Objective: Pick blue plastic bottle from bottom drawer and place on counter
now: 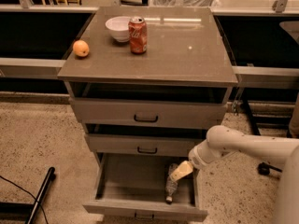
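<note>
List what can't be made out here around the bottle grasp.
- Camera view: the gripper, low over the bottom drawer, covers the blue plastic bottle's upper end; contact unclear.
- Two upper drawers' insides: lost in shadow.
- Bottom drawer's front: partly cut by the lower edge.
</note>
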`<action>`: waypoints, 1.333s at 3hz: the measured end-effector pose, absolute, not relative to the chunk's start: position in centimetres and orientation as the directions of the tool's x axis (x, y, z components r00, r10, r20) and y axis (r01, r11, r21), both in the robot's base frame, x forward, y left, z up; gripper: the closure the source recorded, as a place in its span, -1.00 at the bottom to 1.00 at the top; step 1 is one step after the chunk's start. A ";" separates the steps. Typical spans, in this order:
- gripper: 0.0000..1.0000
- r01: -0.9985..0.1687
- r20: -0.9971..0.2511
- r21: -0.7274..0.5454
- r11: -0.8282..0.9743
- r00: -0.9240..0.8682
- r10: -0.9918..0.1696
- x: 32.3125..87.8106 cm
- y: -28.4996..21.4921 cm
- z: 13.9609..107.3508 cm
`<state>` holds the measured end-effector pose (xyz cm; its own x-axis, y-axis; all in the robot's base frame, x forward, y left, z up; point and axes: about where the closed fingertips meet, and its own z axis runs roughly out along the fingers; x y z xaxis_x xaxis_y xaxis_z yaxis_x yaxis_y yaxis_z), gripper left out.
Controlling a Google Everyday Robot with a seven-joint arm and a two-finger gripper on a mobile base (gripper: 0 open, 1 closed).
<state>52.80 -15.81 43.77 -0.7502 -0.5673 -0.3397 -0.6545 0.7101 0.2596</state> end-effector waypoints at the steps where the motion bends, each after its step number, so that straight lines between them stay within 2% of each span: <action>1: -1.00 -0.542 -0.380 0.324 0.775 -0.825 -0.418 52.9 -16.0 35.6; 2: -1.00 -0.527 -0.427 0.336 0.781 -0.824 -0.372 53.3 -15.8 32.0; 4: -1.00 -0.580 -0.484 0.392 0.714 -0.790 -0.376 55.0 -13.4 29.1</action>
<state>55.02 -13.38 29.11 -0.7901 -0.3757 -0.4843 -0.5800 0.7140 0.3923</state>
